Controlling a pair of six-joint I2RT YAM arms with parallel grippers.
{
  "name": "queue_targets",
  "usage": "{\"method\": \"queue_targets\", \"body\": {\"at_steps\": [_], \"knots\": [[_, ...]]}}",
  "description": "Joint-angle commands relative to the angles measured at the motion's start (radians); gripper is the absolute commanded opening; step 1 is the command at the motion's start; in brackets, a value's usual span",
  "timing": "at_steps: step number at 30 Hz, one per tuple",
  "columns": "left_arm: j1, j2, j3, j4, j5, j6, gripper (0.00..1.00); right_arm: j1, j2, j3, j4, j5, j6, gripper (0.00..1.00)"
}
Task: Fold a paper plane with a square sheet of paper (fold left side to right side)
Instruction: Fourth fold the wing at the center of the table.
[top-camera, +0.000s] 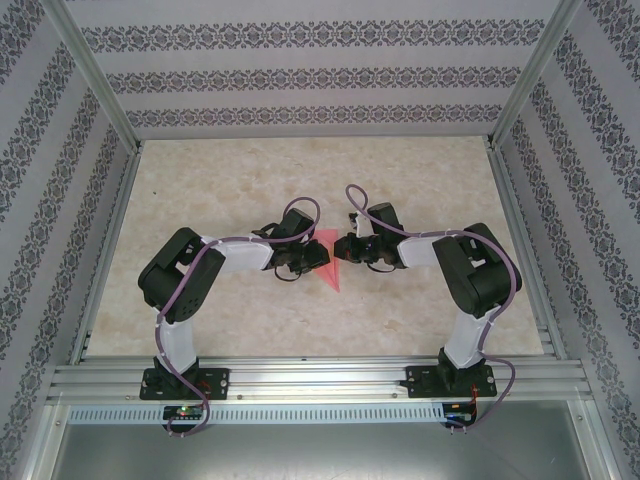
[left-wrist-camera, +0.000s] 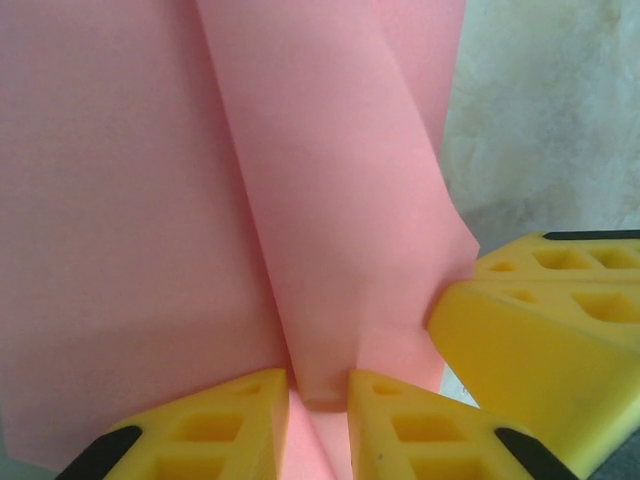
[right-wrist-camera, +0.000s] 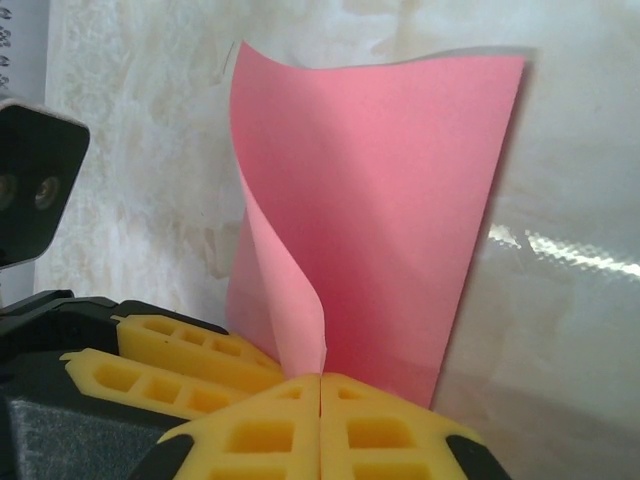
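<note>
Right pincer (right-wrist-camera: 320, 380) clamped shut on the curled flap of the sheet (right-wrist-camera: 400, 200).
Your left pincer (left-wrist-camera: 318, 385), part open, straddles the ridge beside it; pull them apart once both grip and the thin sheet between could tear or crease crooked.

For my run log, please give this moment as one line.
pink paper: partly folded, one flap raised | right gripper: shut on flap edge | left gripper: astride crease, part open

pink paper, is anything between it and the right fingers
Nothing visible is. The right fingers are shut directly on a curled-up edge of the pink paper. The left fingers sit beside them, not in between.
</note>
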Motion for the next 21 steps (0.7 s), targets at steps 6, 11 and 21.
{"method": "queue_targets", "body": {"at_steps": [6,11,21], "knots": [[-0.013,0.021,-0.010,-0.017,-0.020,0.000,0.26,-0.003,0.029,0.035,-0.021,0.018,-0.040,0.04],[-0.013,0.023,-0.009,-0.019,-0.019,0.000,0.26,-0.006,0.032,0.034,-0.041,0.033,-0.054,0.04],[-0.013,0.025,-0.009,-0.018,-0.018,0.000,0.26,-0.012,0.023,0.021,-0.043,0.048,-0.056,0.05]]}}
